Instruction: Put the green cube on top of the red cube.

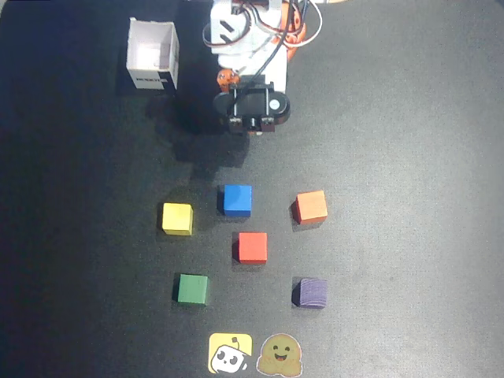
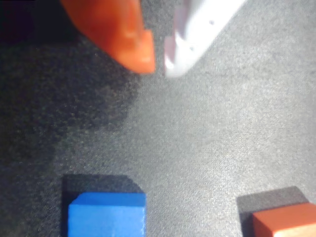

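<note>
In the overhead view the green cube (image 1: 192, 289) sits at the lower left of the cube group. The red cube (image 1: 252, 247) sits in the middle of the group, up and to the right of the green one. My gripper (image 1: 250, 131) hangs near the arm's base at the top, well away from both cubes. In the wrist view the gripper (image 2: 158, 66) has its orange finger (image 2: 123, 34) and white finger (image 2: 197, 34) nearly touching at the tips, with nothing between them. Neither the green nor the red cube shows in the wrist view.
A blue cube (image 1: 236, 199) (image 2: 106, 215), a lighter orange cube (image 1: 311, 206) (image 2: 284, 219), a yellow cube (image 1: 177, 219) and a purple cube (image 1: 310, 292) lie on the black mat. A white open box (image 1: 153, 55) stands at the top left. Two stickers (image 1: 252, 354) lie at the bottom edge.
</note>
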